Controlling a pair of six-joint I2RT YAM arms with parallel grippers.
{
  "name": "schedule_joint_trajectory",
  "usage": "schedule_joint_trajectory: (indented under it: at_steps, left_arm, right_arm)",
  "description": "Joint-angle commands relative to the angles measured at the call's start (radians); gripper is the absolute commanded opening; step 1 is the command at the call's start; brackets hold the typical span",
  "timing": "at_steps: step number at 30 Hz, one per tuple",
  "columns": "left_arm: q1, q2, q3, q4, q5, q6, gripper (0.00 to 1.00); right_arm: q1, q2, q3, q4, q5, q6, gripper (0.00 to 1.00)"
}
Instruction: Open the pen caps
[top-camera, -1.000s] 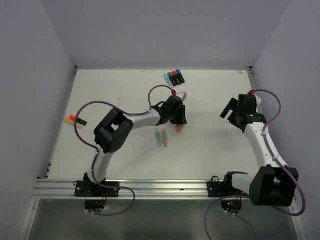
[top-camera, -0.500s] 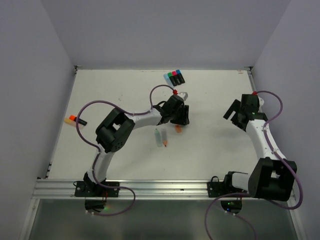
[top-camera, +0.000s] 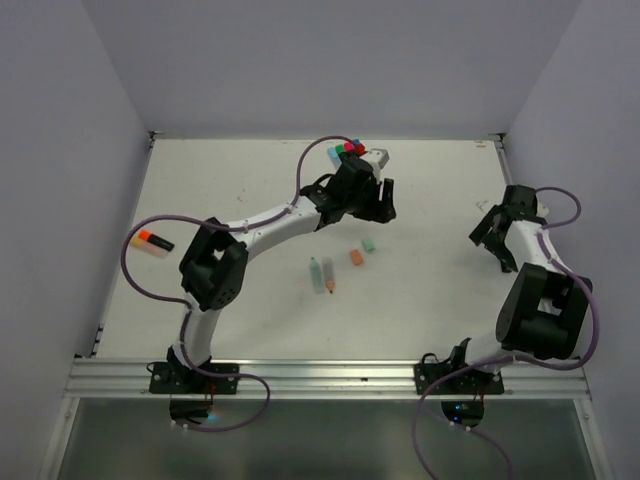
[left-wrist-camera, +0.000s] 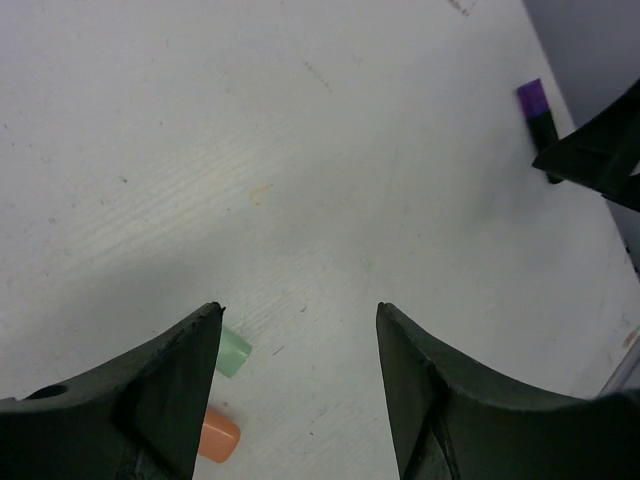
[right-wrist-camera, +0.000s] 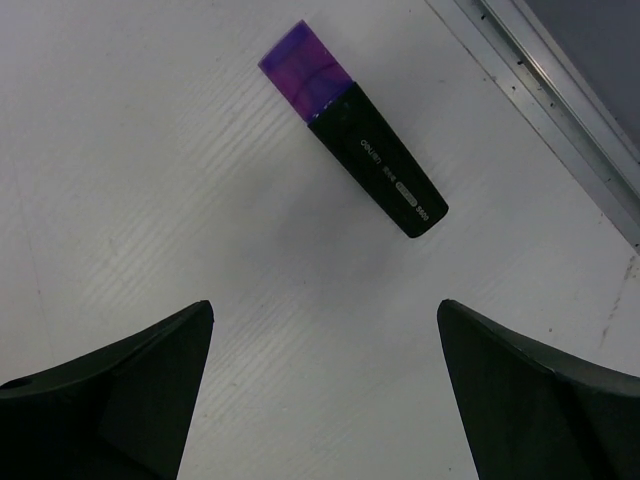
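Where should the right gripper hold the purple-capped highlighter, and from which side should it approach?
Probably the black body at its middle, from straight above, one finger on each long side. It lies flat and slanted in the right wrist view, so the open right gripper should first turn to match. This leaves the purple cap free.

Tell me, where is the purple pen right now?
The purple pen lies flat on the right side of the table, just ahead of the right gripper and its open jaws, beside the metal edge rail in the right wrist view.
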Motion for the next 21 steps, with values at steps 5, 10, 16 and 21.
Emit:
schedule_joint_trajectory:
  at_steps: [5, 10, 16, 21]
  left_arm:
    - [-0.008, -0.156, 0.031, -0.049, 0.064, 0.043, 0.67]
    - [-0.008, -0.176, 0.006, -0.029, 0.105, 0.037, 0.67]
    - [-0.008, -0.166, 0.003, -0.029, 0.138, 0.031, 0.67]
    - [-0.008, -0.176, -0.012, -0.023, 0.144, 0.033, 0.67]
  right_arm:
    - [-0.064, 0.081, 0.088, 0.067, 0.049, -0.026, 0.99]
    - [-0.112, 0.142, 0.085, 0.122, -0.014, -0.034, 0.98]
    - [-0.121, 0.219, 0.106, 0.141, -0.031, -0.035, 0.98]
    - [-0.121, 0.282, 0.106, 0.155, -0.055, -0.047, 0.93]
